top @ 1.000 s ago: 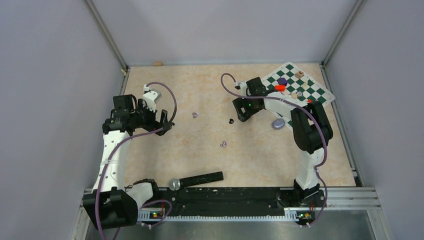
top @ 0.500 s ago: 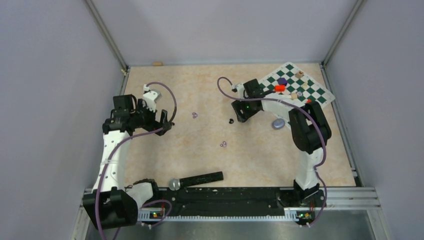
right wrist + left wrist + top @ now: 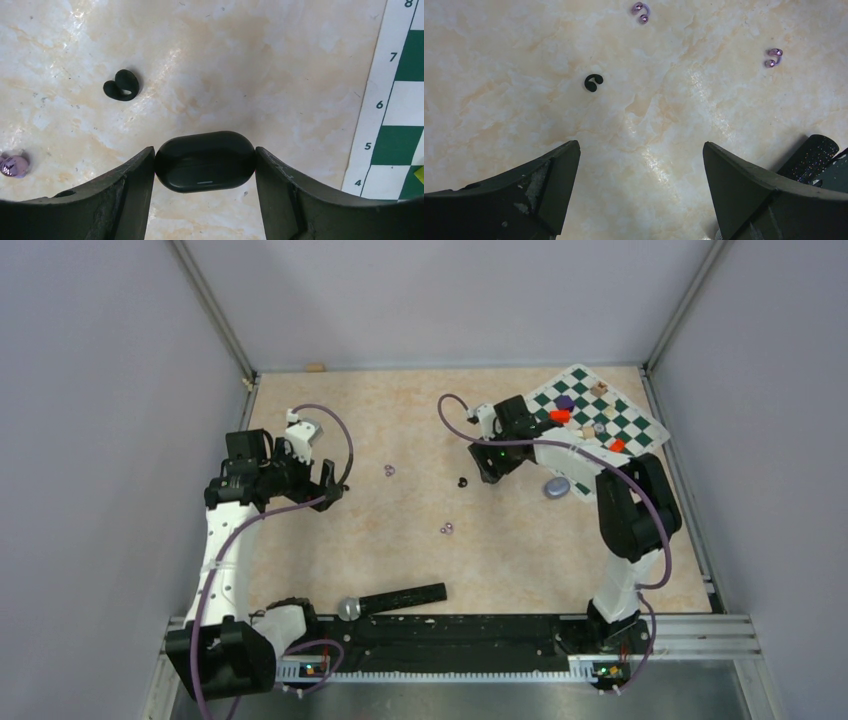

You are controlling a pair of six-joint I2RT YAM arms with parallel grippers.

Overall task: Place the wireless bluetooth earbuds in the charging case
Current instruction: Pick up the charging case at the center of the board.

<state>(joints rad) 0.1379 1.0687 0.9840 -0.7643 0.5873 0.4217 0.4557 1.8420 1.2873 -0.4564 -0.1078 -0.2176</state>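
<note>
Right wrist, charging case [image 3: 205, 161] in right claw [image 3: 205, 154]

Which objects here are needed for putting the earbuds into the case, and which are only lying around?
For the job: black charging case, held between the right fingers; two black earbuds; two lilac earbuds; pale oval case.
Lying about: chessboard with coloured blocks; black microphone.

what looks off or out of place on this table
One lilac bud, a second lilac bud and a black bud lie scattered loose mid-table; a second black one shows by the left gripper. The black case clamped in the right gripper looks closed. The chessboard sits askew in the far right corner.
</note>
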